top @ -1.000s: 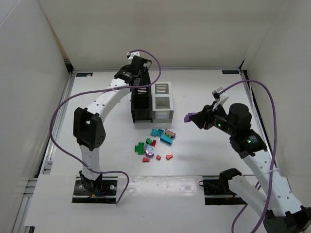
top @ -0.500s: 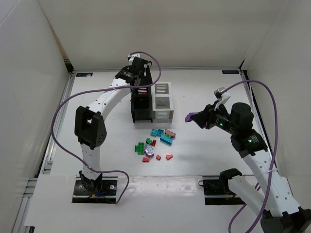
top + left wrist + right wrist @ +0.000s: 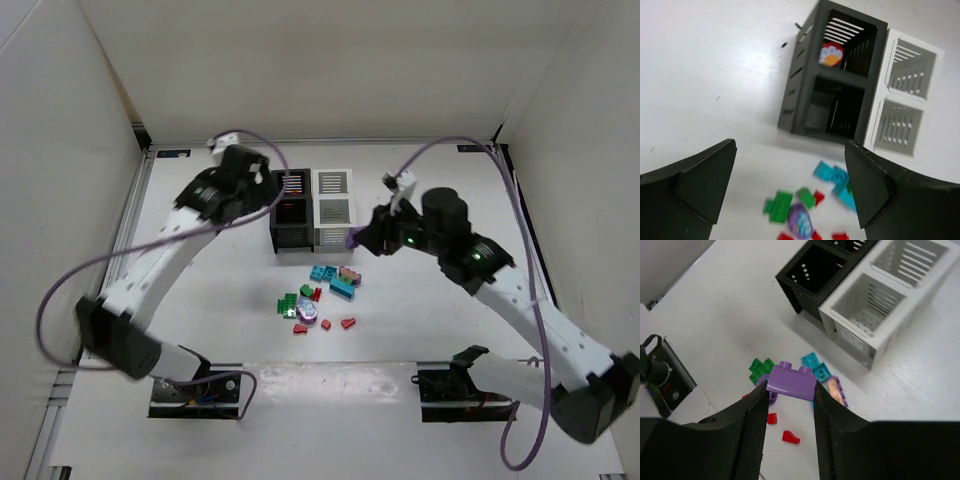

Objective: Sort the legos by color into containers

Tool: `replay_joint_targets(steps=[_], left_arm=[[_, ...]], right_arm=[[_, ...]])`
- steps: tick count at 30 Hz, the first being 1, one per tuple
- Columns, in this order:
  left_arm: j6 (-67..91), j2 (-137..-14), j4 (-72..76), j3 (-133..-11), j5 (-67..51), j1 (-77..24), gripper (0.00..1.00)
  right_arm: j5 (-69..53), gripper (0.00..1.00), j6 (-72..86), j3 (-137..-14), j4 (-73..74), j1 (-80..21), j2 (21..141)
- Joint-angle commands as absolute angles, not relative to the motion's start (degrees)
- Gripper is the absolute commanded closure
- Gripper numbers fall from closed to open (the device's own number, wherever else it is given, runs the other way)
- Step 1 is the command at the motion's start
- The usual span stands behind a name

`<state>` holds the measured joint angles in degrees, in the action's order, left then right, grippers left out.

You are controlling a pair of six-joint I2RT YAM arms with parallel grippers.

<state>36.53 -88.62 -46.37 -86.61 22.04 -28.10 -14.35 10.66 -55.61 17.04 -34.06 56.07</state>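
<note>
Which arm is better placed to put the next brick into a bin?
Right: the right gripper holds a purple brick beside the white bin. The left gripper is open and empty.

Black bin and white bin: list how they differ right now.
Colour: the black bin is dark, the white bin pale.
Contents: the black bin's far compartment holds a red piece; both of the white bin's compartments look empty.
Position: in the top view the black bin stands on the left, the white bin on the right.
Shared: same boxy size, slatted vents, two compartments each, set flush side by side.
</note>
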Motion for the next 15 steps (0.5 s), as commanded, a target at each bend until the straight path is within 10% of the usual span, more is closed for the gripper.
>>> replay_joint_targets(steps=[1,7,15], left_arm=[[45.4,-70.7,-54.9,-78.8,26.4,-28.0,0.00],[55.8,-51.2,-60.1,-55.8,24.3,-30.7,0.00],[56.1,-48.3,-69.3,-57.3,25.7,-33.1,0.00]], right_arm=[[-6.3,1.00,6.9,-63.4,14.9,-39.6,64.2],[-2.6,1.00,5.7,-80.4,13.4,-43.7,85.9],[3.9,1.00,4.0,-98.8,18.0,-46.5,104.3]])
